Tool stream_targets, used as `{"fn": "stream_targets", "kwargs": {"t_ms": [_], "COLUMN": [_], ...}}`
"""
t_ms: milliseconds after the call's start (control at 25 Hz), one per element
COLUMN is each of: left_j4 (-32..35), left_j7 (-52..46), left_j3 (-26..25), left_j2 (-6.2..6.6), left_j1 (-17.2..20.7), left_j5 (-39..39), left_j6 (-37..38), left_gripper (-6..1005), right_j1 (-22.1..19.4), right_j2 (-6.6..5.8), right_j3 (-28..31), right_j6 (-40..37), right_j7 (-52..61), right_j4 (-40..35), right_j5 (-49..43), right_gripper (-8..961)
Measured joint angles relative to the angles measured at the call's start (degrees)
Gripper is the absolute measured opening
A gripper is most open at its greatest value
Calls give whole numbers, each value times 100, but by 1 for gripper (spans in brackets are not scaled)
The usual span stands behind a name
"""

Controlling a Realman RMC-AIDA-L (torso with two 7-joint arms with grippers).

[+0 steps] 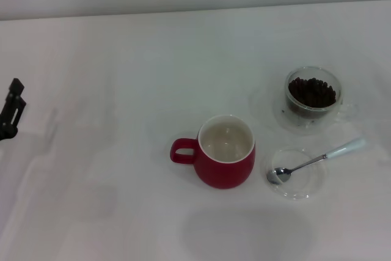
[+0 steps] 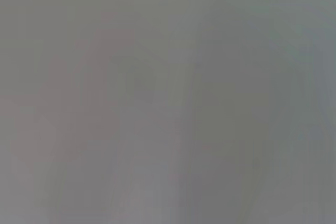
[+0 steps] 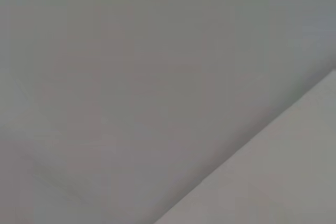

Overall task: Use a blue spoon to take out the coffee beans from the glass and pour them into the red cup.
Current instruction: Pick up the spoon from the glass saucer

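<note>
In the head view the red cup (image 1: 226, 151) stands near the middle of the table, white inside, its handle pointing left. The glass (image 1: 313, 97) stands to the back right of it, holding the coffee beans (image 1: 312, 91). The blue spoon (image 1: 317, 160) lies to the right of the cup, its metal bowl resting in a flat clear dish (image 1: 297, 188) and its pale handle pointing back right. My left gripper (image 1: 12, 111) shows as a black part at the far left edge, far from everything. My right gripper is out of view. Both wrist views show only blank pale surface.
The white table (image 1: 122, 90) stretches wide to the left of and behind the cup. A faint clear saucer rim (image 1: 264, 103) rings the glass. A soft shadow (image 1: 244, 233) lies on the table in front of the cup.
</note>
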Motion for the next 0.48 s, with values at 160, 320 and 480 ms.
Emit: {"fn": "stream_targets", "kwargs": {"t_ms": [160, 320, 480], "left_j4": [95, 123, 162], "left_j7": [0, 0, 0], "left_j3": [1, 0, 0], "left_j2": [0, 0, -1], "left_j1": [-58, -99, -147], "left_j5": [-197, -404, -574], "left_j6": [1, 49, 66], "left_gripper": [566, 566, 566], "right_j1": [-60, -111, -134], "right_j2": [9, 49, 149], "right_j3": [-3, -13, -23], "right_j6": [212, 337, 364], "right_j7": [405, 638, 692], "right_j4": [47, 55, 63], "right_j5": [-148, -396, -623], "right_gripper": [871, 871, 871]}}
